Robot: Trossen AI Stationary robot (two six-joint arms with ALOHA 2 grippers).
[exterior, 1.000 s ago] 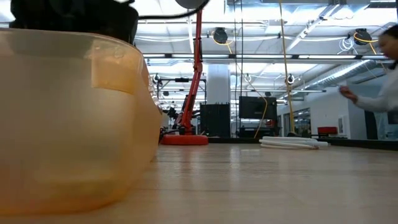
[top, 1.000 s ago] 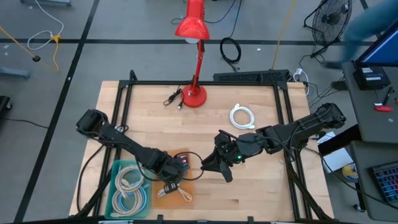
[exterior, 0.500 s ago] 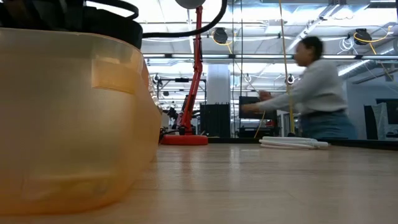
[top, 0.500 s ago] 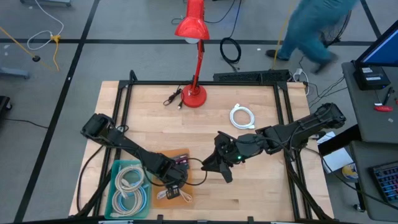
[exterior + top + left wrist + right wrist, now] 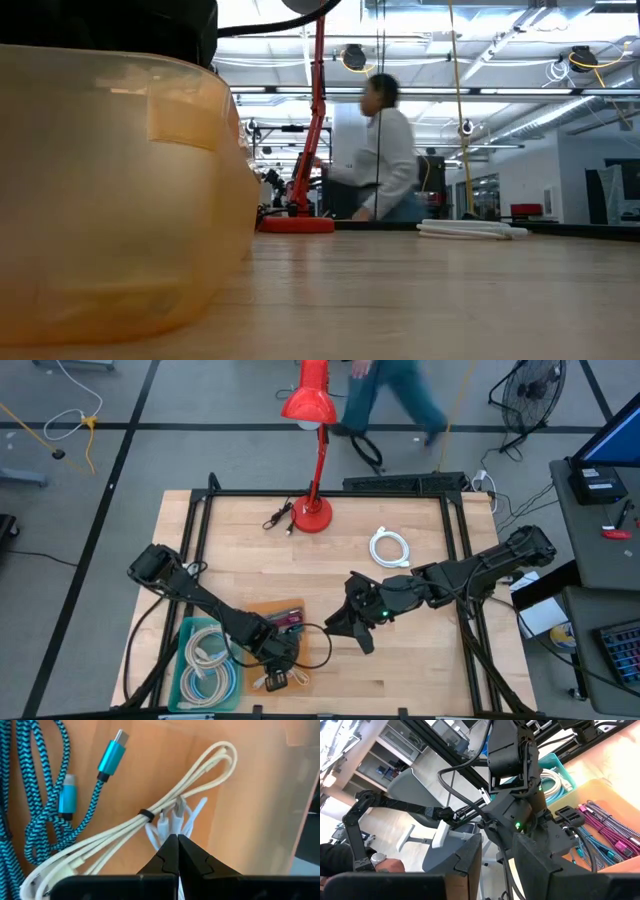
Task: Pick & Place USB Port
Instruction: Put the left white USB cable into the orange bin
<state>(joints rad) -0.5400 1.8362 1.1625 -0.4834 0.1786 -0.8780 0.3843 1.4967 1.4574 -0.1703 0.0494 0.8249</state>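
An orange bin (image 5: 262, 612) near the table's front holds USB cables: a white tied bundle (image 5: 190, 785), a teal braided cable (image 5: 30, 820) and magenta ones (image 5: 605, 825). My left gripper (image 5: 177, 838) is shut and points steeply down into the bin (image 5: 280, 665), its tips right over the white bundle's plug ends (image 5: 164, 824). My right gripper (image 5: 352, 635) hangs in the air to the right of the bin, its fingers apart (image 5: 496, 865) and aimed at the left arm. Nothing shows between them but a thin black cord farther off. My left gripper comes from above into the orange bin with its shut tips at the white bundle's plug ends (image 5: 172, 820). The fingers themselves hide the spot, so I cannot tell whether they touch the plugs. The bundle lies flat on the bin's floor.
A teal bin (image 5: 205, 665) with coiled white cables stands left of the orange one. A loose white coil (image 5: 390, 548) lies at the back right. A red lamp (image 5: 312, 510) and a black cable (image 5: 277, 520) are at the far edge. A person walks beyond it.
My left gripper has moved toward the table's near edge and lower into the orange bin, tipping more steeply down. Behind the table a person has walked from right to left.
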